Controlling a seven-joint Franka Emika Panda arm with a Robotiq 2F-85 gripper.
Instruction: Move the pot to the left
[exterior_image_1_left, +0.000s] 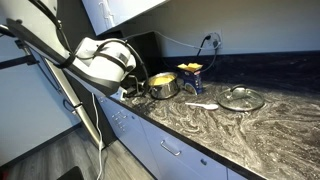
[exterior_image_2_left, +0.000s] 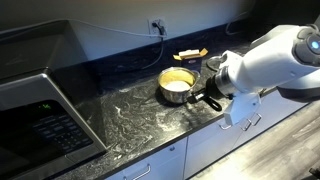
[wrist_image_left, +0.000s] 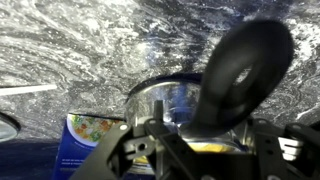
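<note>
The shiny steel pot (exterior_image_1_left: 163, 86) with a yellowish inside stands on the marbled dark counter, and it shows in both exterior views (exterior_image_2_left: 176, 85). My gripper (exterior_image_2_left: 211, 97) is at the pot's near side, low at rim height; in an exterior view (exterior_image_1_left: 136, 89) the arm mostly hides it. In the wrist view the pot (wrist_image_left: 165, 103) fills the middle, between my gripper's (wrist_image_left: 200, 138) wide-apart fingers. The gripper looks open. A blurred black rounded part (wrist_image_left: 245, 62) stands over the pot's rim, close to the camera.
A flat glass lid (exterior_image_1_left: 241, 98) and a white utensil (exterior_image_1_left: 203, 104) lie beside the pot. A yellow and blue box (exterior_image_1_left: 190, 72) stands behind it, also in the wrist view (wrist_image_left: 85, 142). A microwave (exterior_image_2_left: 40, 120) stands on the counter. A wall outlet (exterior_image_2_left: 157, 24) with a cord is behind.
</note>
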